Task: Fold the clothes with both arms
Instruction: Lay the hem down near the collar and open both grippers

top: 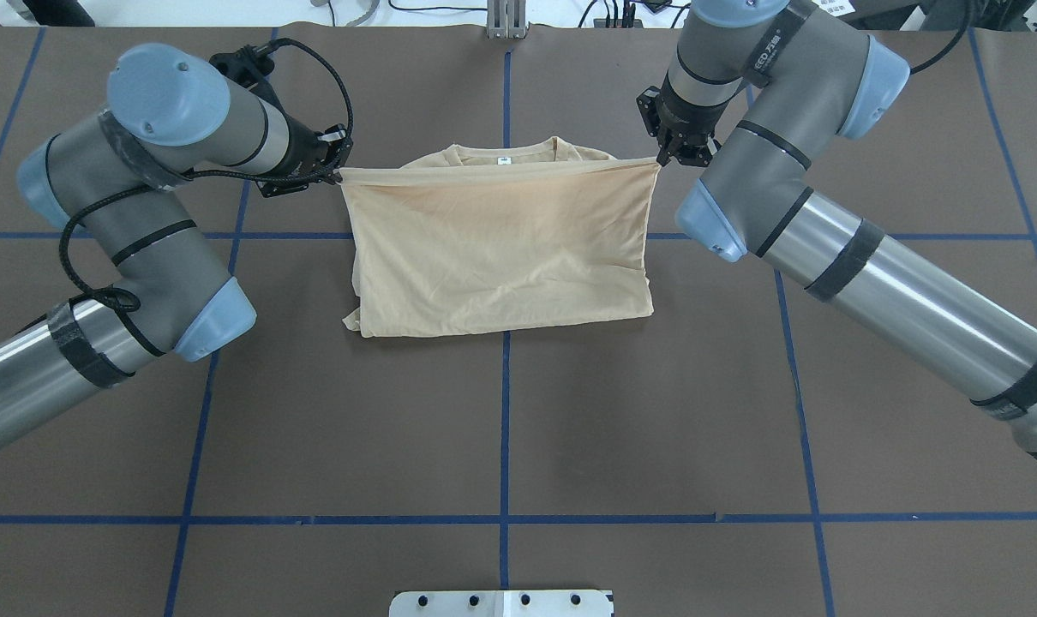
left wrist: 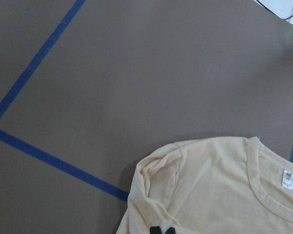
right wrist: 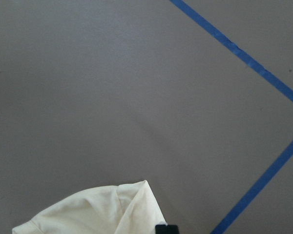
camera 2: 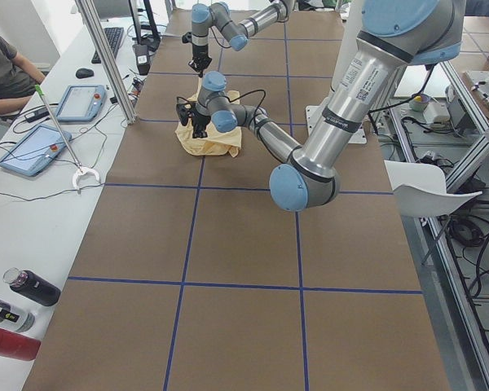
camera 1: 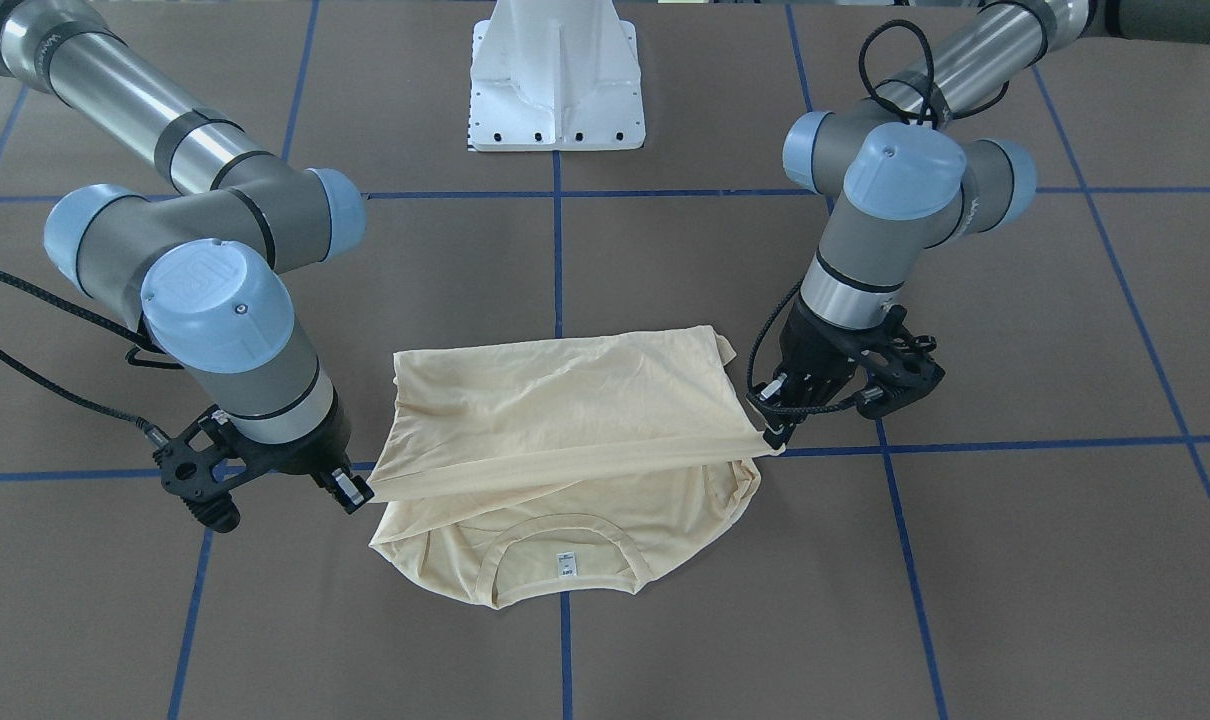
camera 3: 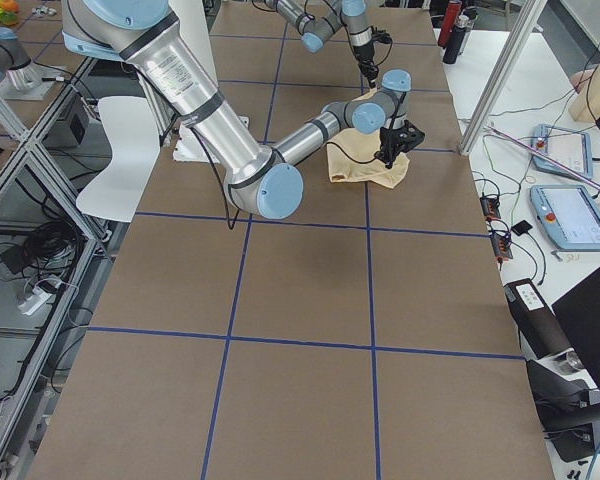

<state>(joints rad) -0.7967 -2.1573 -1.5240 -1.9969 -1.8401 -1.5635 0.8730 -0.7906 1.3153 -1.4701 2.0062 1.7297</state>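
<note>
Cream-yellow T-shirt (top: 501, 248), folded edge raised taut above neck label (top: 503, 160); left gripper (top: 337, 174) and right gripper (top: 661, 159) clamped, apparently, on its corners either side of label.

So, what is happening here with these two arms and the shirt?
The two robot arms are folding a pale yellow T-shirt on the brown table. The left pincer and the right pincer each pinch one end of a cloth edge, stretched taut between them and raised above the rest. The neckline and its white label lie uncovered; the fold is not yet laid down.
</note>
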